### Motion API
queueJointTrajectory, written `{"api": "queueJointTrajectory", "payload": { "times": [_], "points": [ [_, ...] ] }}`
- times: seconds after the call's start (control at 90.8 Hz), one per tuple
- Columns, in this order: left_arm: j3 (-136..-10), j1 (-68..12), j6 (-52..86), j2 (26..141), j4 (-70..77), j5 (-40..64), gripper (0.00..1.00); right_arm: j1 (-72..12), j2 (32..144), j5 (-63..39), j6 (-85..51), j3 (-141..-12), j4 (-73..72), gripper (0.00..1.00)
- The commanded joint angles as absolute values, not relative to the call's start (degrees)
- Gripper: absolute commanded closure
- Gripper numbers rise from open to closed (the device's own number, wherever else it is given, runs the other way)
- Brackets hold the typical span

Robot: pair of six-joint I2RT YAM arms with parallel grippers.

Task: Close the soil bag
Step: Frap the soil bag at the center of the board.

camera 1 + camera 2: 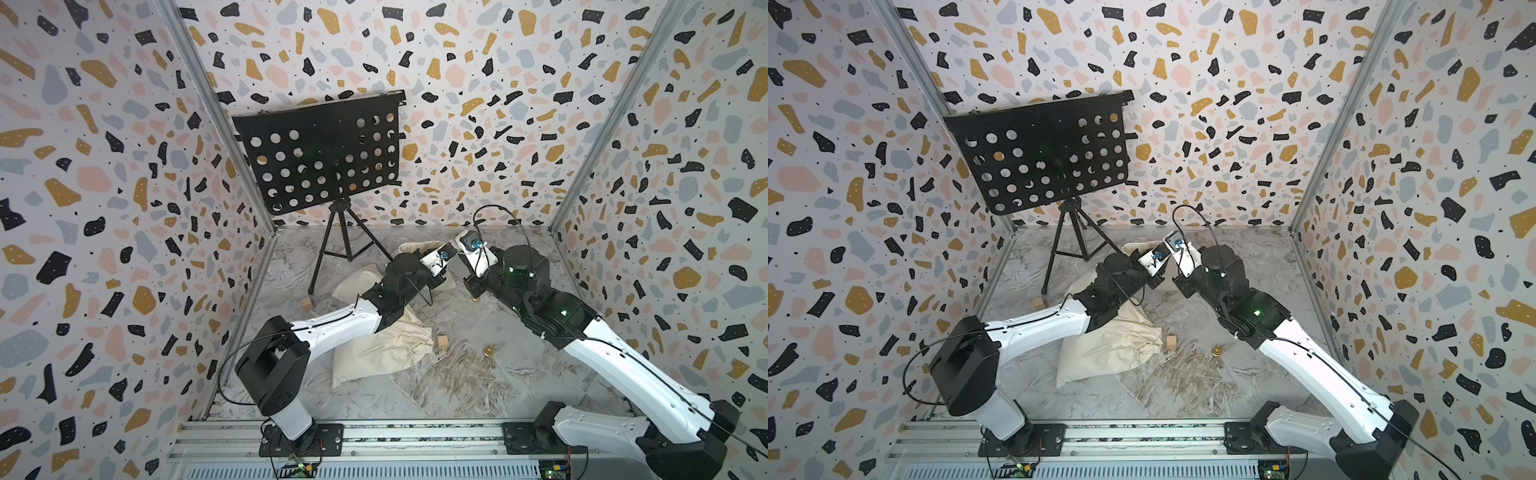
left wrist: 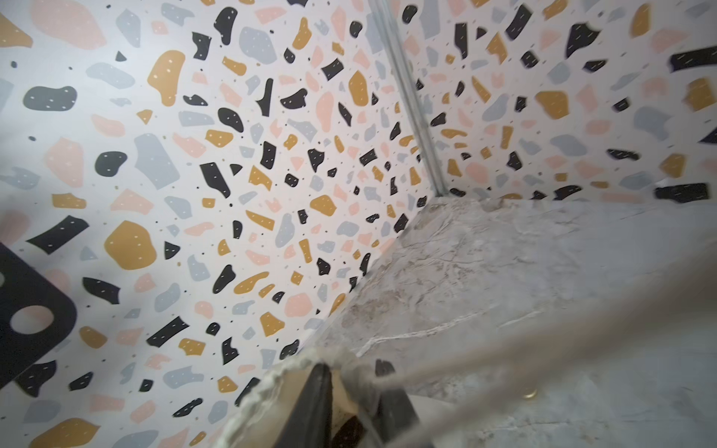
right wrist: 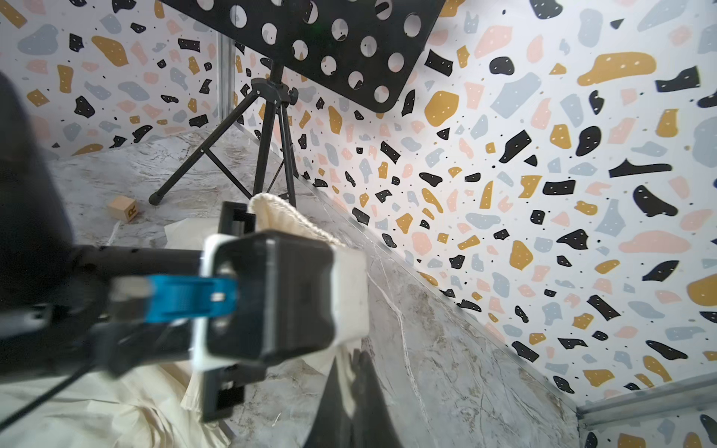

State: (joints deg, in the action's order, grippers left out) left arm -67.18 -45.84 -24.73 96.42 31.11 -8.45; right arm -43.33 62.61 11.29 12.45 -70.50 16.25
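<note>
Near the back edge of the tabletop, about midway along: soil bag (image 1: 415,248), cream cloth, mouth raised and not yet drawn shut. Left hand (image 2: 351,366) at that mouth, jaws narrow, with cord (image 2: 543,333) and frayed rim between them; pinched or merely straddled, cannot tell. Cord stretched away from the jaws, far end out of view. Right hand (image 3: 359,360) just beside, jaws together; holding cord or nothing, cannot tell. Both wrists close together above the bag.

Toward the front-left corner, partly under the left forearm: second bag (image 1: 382,353), neck already gathered, with block (image 1: 443,342) just beside it and brass piece (image 1: 488,351) near. Music stand (image 1: 320,153) at the back, one leg near the soil bag.

Likely risks from here:
- cord slipping free of a shallow pinch
- whole bag dragged or tipped rather than cinched, with nothing seen pinning it
- wrists knocking together during the pull
- cloth snagging on the stand leg
</note>
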Motion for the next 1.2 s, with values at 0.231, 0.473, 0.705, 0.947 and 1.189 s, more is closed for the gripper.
{"api": "queueJointTrajectory", "payload": {
  "times": [0.231,0.473,0.705,0.947,1.189],
  "points": [
    [-75.98,-42.67,-26.04,106.74,23.85,-33.36,0.81,-43.42,45.46,21.24,15.19,-72.68,12.41,1.0],
    [-75.13,-36.13,-16.01,103.8,16.33,-28.23,0.79,-43.37,45.09,23.08,16.26,-71.24,10.54,1.0],
    [-66.11,-36.3,-7.05,92.9,15.57,-2.32,0.52,-41.34,62.27,13.68,12.83,-76.22,9.3,1.0],
    [-57.06,-36.3,-6.58,78.93,17.07,6.61,0.31,-40.87,70.05,3.21,9.04,-81.29,11.47,1.0],
    [-52.5,-37.17,-9.62,68.69,18.73,15.47,0.26,-40.87,69.47,-0.83,8.15,-82.98,15.65,1.0]
  ]
}}
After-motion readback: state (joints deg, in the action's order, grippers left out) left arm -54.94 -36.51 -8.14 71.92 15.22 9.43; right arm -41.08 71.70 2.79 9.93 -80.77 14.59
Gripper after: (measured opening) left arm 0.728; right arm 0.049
